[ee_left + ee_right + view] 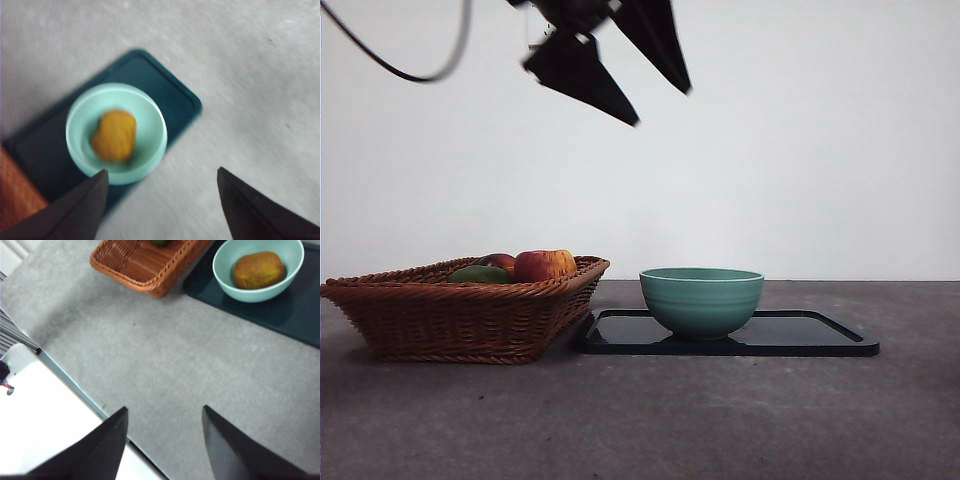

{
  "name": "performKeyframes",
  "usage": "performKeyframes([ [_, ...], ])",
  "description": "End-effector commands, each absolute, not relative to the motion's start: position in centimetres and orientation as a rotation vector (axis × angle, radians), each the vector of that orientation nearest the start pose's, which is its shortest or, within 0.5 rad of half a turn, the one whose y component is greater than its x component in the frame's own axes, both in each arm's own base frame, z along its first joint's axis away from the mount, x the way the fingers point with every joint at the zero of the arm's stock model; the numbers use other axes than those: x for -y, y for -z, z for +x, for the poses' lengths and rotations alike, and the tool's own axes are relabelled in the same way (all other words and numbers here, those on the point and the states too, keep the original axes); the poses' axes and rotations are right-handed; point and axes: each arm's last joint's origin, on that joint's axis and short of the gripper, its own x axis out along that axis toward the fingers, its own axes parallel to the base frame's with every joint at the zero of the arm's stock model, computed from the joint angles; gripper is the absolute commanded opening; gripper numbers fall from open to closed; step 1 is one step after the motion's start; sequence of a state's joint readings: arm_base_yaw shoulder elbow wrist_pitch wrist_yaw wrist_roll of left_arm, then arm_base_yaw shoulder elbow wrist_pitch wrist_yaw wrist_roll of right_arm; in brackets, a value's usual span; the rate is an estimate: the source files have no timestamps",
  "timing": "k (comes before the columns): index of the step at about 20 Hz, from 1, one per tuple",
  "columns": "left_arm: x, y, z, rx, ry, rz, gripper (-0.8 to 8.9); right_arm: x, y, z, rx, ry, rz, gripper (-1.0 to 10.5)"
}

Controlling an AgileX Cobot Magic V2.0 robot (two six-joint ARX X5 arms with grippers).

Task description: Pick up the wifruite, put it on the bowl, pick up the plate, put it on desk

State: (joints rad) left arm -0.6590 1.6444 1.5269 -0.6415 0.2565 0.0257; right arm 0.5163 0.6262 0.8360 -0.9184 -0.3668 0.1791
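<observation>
The orange-brown wifruite (115, 135) lies inside the teal bowl (151, 125); the right wrist view shows the same wifruite (258, 270) in the bowl (260, 294). In the front view the bowl (701, 300) hides the fruit and stands on the dark flat plate (820, 335). My left gripper (161, 171) is open and empty, high above the bowl's near side, seen in the front view as the gripper (663, 106) at the top. My right gripper (165, 409) is open and empty over the desk (200, 365), well away from the bowl.
A wicker basket (460, 315) stands left of the plate, holding a red-yellow apple (545, 265) and a green fruit (480, 274). The grey desk (720, 420) stretches in front. A white surface (45, 430) borders the desk's edge below the right gripper.
</observation>
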Motion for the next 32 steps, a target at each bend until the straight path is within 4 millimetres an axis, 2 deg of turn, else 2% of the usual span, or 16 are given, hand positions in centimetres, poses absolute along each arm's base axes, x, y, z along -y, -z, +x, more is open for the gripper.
performKeyframes([
  [1,24.5,-32.1,30.3,-0.745,0.9,0.242,3.52,-6.2,-30.8,8.6,-0.803,-0.788,0.098,2.4],
  [5,26.9,-29.0,33.6,-0.774,0.919,0.311,3.5,-6.2,-30.7,8.6,-0.811,-0.786,0.097,2.4],
  [8,28.2,-26.2,35.4,-0.804,0.931,0.364,3.48,-6.1,-30.7,8.5,-0.825,-0.783,0.096,2.4],
  [11,29.0,-23.6,36.5,-0.821,0.931,0.417,3.48,-6.0,-30.5,8.4,-0.85,-0.778,0.092,2.4],
  [15,29.3,-21.6,37.0,-0.827,0.938,0.482,3.47,-6.0,-30.4,8.3,-0.856,-0.776,0.092,2.4],
  [19,29.5,-20.5,37.3,-0.831,0.948,0.51,3.47,-6.0,-30.4,8.3,-0.865,-0.775,0.092,2.4],
  [32,29.8,-20.2,37.4,-0.807,0.965,0.538,3.47,-5.9,-30.3,8.2,-0.879,-0.769,0.098,2.4],
])
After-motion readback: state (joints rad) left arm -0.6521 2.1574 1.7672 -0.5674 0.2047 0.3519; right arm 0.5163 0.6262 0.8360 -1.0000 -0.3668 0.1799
